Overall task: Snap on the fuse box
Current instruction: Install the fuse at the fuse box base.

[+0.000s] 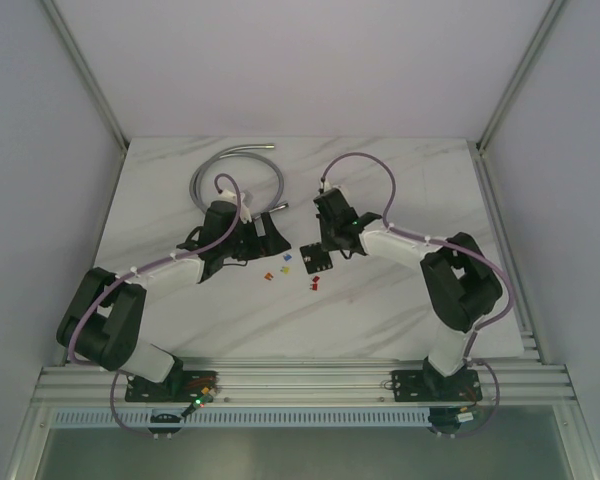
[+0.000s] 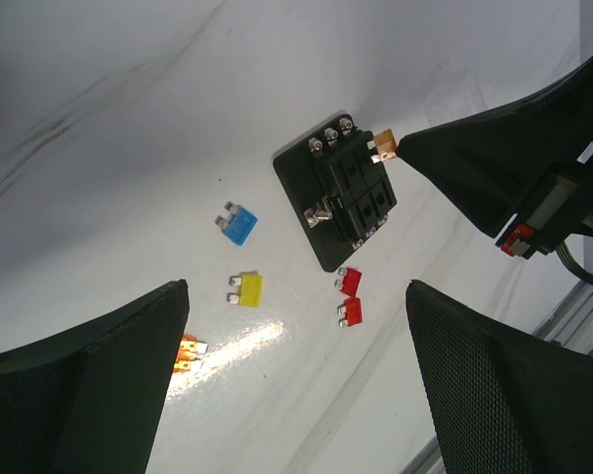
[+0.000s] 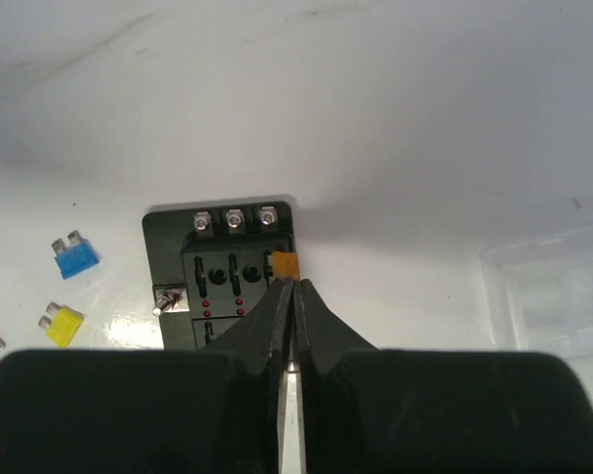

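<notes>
Our right gripper [image 3: 288, 282] pinches an orange fuse [image 3: 286, 265] between its tips at the fuse box [image 3: 217, 281], seemingly to press it in; our left gripper [image 2: 296, 291] hangs open.

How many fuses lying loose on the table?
5: blue, yellow beside it, two red by the fuse box, orange partly behind the left finger. Others may be hidden.
</notes>
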Tool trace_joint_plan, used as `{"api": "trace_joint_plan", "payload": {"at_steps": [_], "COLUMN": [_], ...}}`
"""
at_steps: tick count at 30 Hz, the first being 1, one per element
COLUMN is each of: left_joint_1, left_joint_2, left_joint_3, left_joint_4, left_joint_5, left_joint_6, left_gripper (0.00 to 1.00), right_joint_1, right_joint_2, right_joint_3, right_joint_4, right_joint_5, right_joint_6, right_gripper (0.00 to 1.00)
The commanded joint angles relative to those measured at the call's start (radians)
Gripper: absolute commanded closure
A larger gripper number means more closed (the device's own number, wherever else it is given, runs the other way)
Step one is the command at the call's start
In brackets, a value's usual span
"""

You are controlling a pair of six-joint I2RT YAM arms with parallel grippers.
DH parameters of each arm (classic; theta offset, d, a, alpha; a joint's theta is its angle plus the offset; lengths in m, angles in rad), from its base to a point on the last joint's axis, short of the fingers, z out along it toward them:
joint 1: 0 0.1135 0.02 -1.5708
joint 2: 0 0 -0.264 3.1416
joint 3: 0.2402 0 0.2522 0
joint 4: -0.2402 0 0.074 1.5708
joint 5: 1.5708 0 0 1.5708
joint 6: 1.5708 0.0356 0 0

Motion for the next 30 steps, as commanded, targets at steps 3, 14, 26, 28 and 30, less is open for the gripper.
{"api": "trace_joint_plan", "payload": {"at_steps": [3, 14, 26, 28, 30], "left_joint_1": [-0.006, -0.010, -0.011, -0.011, -0.009], "left_joint_2": [0.011, 0.009, 0.023, 0.028, 0.036], "left_joint_3": [0.031, 0.030, 0.037, 0.038, 0.040], "left_joint_4": [0.000, 0.001, -0.001, -0.001, -0.002], "left_joint_5": [0.011, 0.009, 0.001, -0.001, -0.001], "left_joint_6": [-0.003, -0.007, -0.008, -0.010, -0.012], "left_gripper": [0.00, 0.00, 0.00, 0.00, 0.00], "right_joint_1": [0.027, 0.034, -0.044, -0.047, -0.046], "right_joint_2": [0.049, 0.021, -0.012, 0.005, 0.013], "right_joint_3": [0.081, 0.079, 0.046, 0.048, 0.048], "right_joint_4": [-0.075, -0.070, -0.001, 0.002, 0.005], "right_joint_5": [0.045, 0.027, -0.086, -0.093, -0.114], "right_joint_6": [-0.034, -0.055, -0.110, -0.110, -0.108], "right_gripper": [0.91, 0.81, 0.74, 0.73, 0.73]}}
